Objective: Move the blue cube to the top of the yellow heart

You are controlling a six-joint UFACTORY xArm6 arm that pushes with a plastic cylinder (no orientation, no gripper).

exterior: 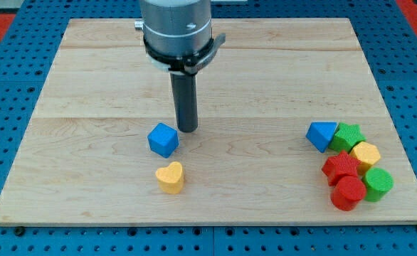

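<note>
A wooden board (pixel 215 78) is shown lying on a blue perforated table (pixel 9 78). A dark rod (pixel 186 99) is seen descending from a grey cylindrical arm end (pixel 176 28) at the view's top centre. The tip (pixel 187 130) is placed on the board just to the right of, and slightly above, the blue cube (pixel 163 139); whether the two are touching cannot be told. No jaws are fitted to this rod, so no open or closed state can be given.

The blue cube is located near the board's middle, a little left of centre, and is turned so that one corner points toward the view's bottom. The yellow heart (pixel 170 177) is found directly below the cube and close to it, with a narrow strip of bare wood visible between them. The cube is thus already lying on the top side of the heart.

A cluster of six blocks is gathered near the board's lower right corner, well apart from the cube and heart. A blue triangular block (pixel 322 135) is placed at its upper left, with a green star (pixel 349 134) just beside it. A yellow hexagonal block (pixel 366 153) is set below the star. A red star (pixel 342 166) and a red cylinder (pixel 348 193) are seen at the lower left, and a green cylinder (pixel 377 183) at the lower right.
</note>
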